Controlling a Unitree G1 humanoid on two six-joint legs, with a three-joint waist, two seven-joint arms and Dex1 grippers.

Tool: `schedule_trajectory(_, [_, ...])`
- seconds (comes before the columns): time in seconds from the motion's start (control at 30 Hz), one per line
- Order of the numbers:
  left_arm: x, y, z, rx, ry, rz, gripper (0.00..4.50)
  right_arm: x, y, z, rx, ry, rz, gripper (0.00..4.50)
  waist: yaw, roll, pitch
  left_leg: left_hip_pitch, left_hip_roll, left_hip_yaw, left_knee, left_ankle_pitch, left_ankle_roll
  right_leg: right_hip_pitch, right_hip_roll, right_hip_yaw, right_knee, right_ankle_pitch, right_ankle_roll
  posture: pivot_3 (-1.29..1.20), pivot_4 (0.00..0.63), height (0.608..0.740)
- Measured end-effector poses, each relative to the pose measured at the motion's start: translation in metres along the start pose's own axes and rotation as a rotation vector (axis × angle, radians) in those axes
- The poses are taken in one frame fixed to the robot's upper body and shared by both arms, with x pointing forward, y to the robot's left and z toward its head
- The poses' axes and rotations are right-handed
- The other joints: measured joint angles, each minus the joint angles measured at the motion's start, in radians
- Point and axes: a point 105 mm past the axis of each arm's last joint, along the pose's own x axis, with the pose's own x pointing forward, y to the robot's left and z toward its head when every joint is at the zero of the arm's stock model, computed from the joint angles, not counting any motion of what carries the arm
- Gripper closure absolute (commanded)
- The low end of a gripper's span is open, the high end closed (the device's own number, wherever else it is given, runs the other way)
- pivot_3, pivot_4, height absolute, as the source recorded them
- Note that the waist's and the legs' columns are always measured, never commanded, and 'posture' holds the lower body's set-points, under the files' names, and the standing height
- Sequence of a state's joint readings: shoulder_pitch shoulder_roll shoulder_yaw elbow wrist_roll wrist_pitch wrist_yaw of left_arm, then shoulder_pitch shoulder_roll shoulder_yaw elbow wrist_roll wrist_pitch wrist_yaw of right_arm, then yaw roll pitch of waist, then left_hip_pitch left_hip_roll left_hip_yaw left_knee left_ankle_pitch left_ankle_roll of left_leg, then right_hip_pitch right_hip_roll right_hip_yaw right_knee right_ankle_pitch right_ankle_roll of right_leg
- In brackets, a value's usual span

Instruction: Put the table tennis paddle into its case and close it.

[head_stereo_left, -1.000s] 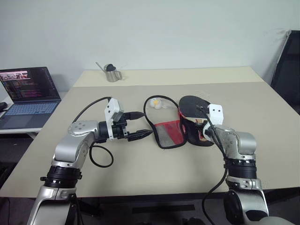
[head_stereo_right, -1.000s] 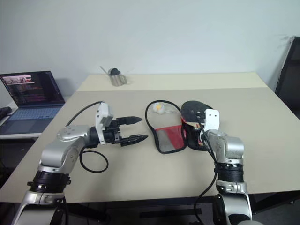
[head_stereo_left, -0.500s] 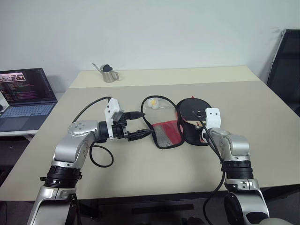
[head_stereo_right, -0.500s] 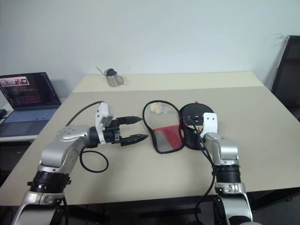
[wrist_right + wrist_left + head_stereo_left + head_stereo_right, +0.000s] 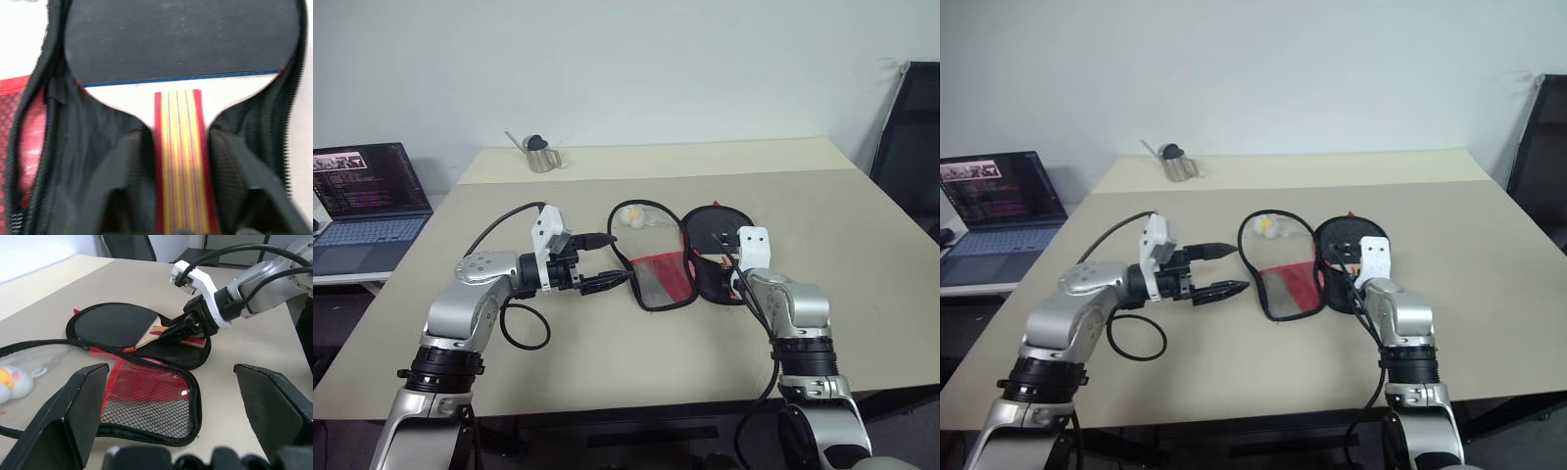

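Bright, even, soft indoor light; faint shadows; head views sharp; right wrist view blurred, near fingers (image 5: 58, 416) out of focus.

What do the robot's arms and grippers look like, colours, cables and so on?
Both arms are silver-grey metal segments joined by black rings. Each wrist carries a white boxy camera mount, and black cables loop loosely from wrist back along each arm. The left gripper and right gripper each have two black, tapering fingers. No markings are readable.

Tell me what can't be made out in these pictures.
- Table tennis paddle handle end: cut off by the right wrist view's bottom edge.
- Case zipper slider: too small in any view.
- Laptop screen text: too small in the head views.
- Metal cup contents: hidden by its wall.
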State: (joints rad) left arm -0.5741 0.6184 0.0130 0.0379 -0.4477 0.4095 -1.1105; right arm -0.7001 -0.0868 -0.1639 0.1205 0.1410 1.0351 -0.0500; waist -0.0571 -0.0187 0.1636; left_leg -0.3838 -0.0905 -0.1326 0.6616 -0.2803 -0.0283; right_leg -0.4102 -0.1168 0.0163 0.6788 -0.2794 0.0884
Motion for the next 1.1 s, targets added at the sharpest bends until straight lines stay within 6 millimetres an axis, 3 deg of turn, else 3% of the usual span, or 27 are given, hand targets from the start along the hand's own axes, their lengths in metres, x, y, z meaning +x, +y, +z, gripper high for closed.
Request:
schedule_trajectory(0.1, [0.0,0.0,0.0,0.0,0.0,0.001,0.0,-0.001,0.0,0.001,-0.001,-0.004,0.0,0.13,0.0,0.0,0.0,0.0,0.0,0.0,0.0,0.0,0.0,0.0,0.0,0.0,0.0,0.0,0.0,0.0,0.15,0.74])
schedule_trajectory(0.13, [0.0,0.0,0.0,0.0,0.0,0.002,0.0,-0.001,0.0,0.001,-0.001,-0.006,0.001,0.05,0.0,0.0,0.0,0.0,0.0,0.0,0.0,0.0,0.0,0.0,0.0,0.0,0.0,0.0,0.0,0.0,0.15,0.74])
schedule_trajectory(0.3, [-0.001,0.001,-0.003,-0.008,0.003,0.017,0.0,-0.011,-0.002,0.009,-0.009,-0.051,0.021,0.05,0.001,0.0,0.0,0.0,0.0,0.0,0.0,0.0,0.0,0.0,0.0,0.0,0.0,0.0,0.0,0.0,0.15,0.74])
schedule_trajectory(0.47, [-0.005,0.01,-0.007,-0.011,0.007,0.108,0.0,-0.047,0.013,0.027,-0.109,-0.159,0.268,0.05,0.003,0.0,0.0,0.0,0.0,-0.001,0.0,0.0,0.001,0.0,0.0,-0.001,-0.001,0.0,0.0,0.0,0.15,0.74])
schedule_trajectory(0.53, [-0.008,0.017,-0.011,-0.009,0.022,0.16,0.0,-0.059,0.01,0.034,-0.158,-0.192,0.314,0.05,0.003,0.0,0.0,0.0,0.0,0.0,0.0,-0.002,0.003,0.001,0.0,-0.001,-0.001,0.0,0.0,0.0,0.15,0.74])
schedule_trajectory(0.73, [-0.022,0.041,-0.039,-0.032,0.109,0.319,0.0,-0.08,-0.006,0.042,-0.256,-0.232,0.432,0.05,0.006,0.0,0.0,0.001,0.0,-0.001,0.0,-0.002,0.004,0.002,0.0,-0.001,-0.001,0.0,0.0,0.0,0.15,0.74])
schedule_trajectory(0.97, [-0.028,0.073,-0.065,-0.05,0.208,0.487,0.0,-0.107,-0.006,0.058,-0.311,-0.302,0.589,0.05,0.016,-0.001,0.001,0.001,0.0,-0.001,0.0,-0.002,0.004,0.003,0.0,-0.002,-0.002,0.0,0.0,0.0,0.15,0.74])
schedule_trajectory(1.1, [-0.017,0.082,-0.075,-0.073,0.227,0.507,0.0,-0.114,-0.003,0.06,-0.298,-0.311,0.652,0.05,0.025,-0.002,0.001,0.0,-0.001,-0.001,0.001,-0.002,0.003,0.003,-0.001,-0.003,-0.002,0.0,0.0,0.0,0.15,0.74])
